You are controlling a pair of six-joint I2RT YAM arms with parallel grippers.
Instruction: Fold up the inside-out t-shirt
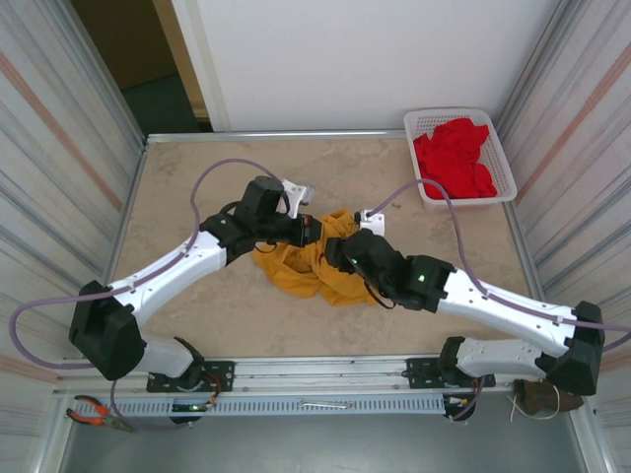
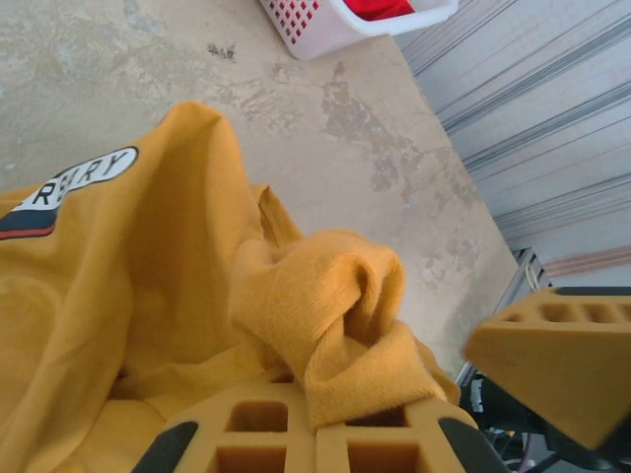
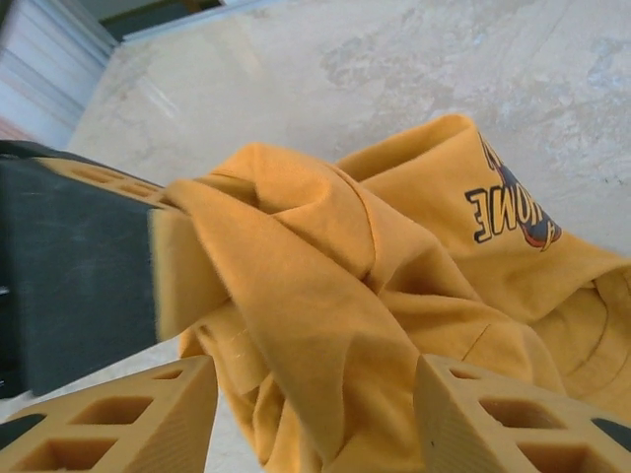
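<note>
Overhead: inside-out t-shirt [image 1: 301,271] is seen crumpled mid-table. Left gripper [image 1: 306,229] is set at the shirt's far edge, right gripper [image 1: 337,248] on its right part.

Left wrist adds: a twisted fold of the shirt is pinched tight between the left pads [image 2: 207,426].

Right wrist adds: right fingers [image 3: 128,424] are held apart, cloth draped loose between them; dark lettering [image 3: 508,207] noted.

Beyond the shirt, far right: white basket [image 1: 508,163], red garments [image 1: 454,158].

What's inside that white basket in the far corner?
Crumpled red garments fill the white basket; whatever lies beneath them is covered.
</note>
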